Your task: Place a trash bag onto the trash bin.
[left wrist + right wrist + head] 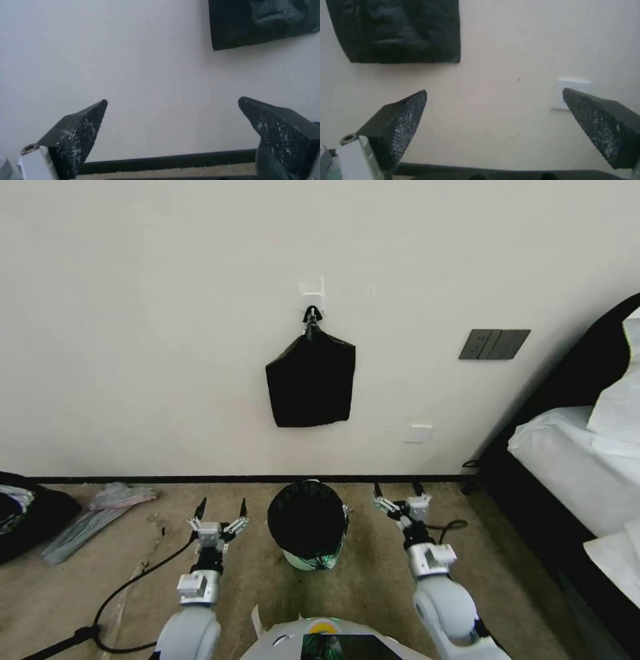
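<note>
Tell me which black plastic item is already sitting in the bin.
The trash bag lining the trash bin on the floor, between both open end effectors. The flat black bundle hangs clipped from the wall hook instead.

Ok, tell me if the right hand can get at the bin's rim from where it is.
Probably yes: the right hand, open, sits right beside the bin with nothing between them.

Black trash bag (308, 520), cream-white trash bin (313, 560), beige carpet (373, 587), off-white wall (167, 313)
</note>
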### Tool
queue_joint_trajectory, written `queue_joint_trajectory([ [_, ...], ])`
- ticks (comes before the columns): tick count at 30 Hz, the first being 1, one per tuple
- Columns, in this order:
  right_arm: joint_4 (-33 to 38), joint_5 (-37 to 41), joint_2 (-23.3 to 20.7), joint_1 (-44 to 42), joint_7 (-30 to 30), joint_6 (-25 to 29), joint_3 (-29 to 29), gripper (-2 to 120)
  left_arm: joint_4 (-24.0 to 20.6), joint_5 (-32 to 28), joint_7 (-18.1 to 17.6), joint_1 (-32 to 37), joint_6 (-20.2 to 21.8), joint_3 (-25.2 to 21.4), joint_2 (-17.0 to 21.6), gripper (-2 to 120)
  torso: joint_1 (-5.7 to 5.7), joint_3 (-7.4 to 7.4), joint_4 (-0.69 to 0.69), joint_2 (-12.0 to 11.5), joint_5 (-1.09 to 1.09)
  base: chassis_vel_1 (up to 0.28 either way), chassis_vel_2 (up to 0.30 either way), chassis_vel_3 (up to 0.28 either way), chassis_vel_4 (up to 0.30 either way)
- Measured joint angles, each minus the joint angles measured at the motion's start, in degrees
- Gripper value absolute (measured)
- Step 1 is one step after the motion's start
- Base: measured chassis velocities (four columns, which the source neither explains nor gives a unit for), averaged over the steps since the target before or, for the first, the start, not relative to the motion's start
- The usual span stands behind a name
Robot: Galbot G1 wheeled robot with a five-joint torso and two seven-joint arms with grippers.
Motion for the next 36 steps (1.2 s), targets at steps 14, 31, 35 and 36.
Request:
queue_joint_trajectory([
  [14,1.19,-6.02,2.56,-6.65,-0.3,9.79,0.21,100,-1.9,1.68,-0.73,0.67,-1.68,2.18,-1.09,100,0.0,0.0,0.0,0.0,0.0,0.0,0.0,0.0,0.0],
  [31,1.28,-5.63,2.36,-6.41,-0.17,9.27,-0.01,100,-1.91,1.33,-0.91,0.55,-1.34,2.26,-1.01,100,0.0,0.01,0.0,-0.01,0.0,0.0,0.0,0.0,0.0],
  [35,1.29,-5.59,2.35,-6.39,-0.15,9.22,-0.03,100,-1.9,1.29,-0.92,0.54,-1.31,2.27,-1.0,100,0.0,0.01,0.0,-0.01,0.0,0.0,0.0,0.0,0.0],
  [36,1.29,-5.59,2.35,-6.39,-0.15,9.22,-0.03,100,-1.9,1.29,-0.92,0.54,-1.31,2.27,-1.0,100,0.0,0.01,0.0,-0.01,0.0,0.0,0.0,0.0,0.0],
])
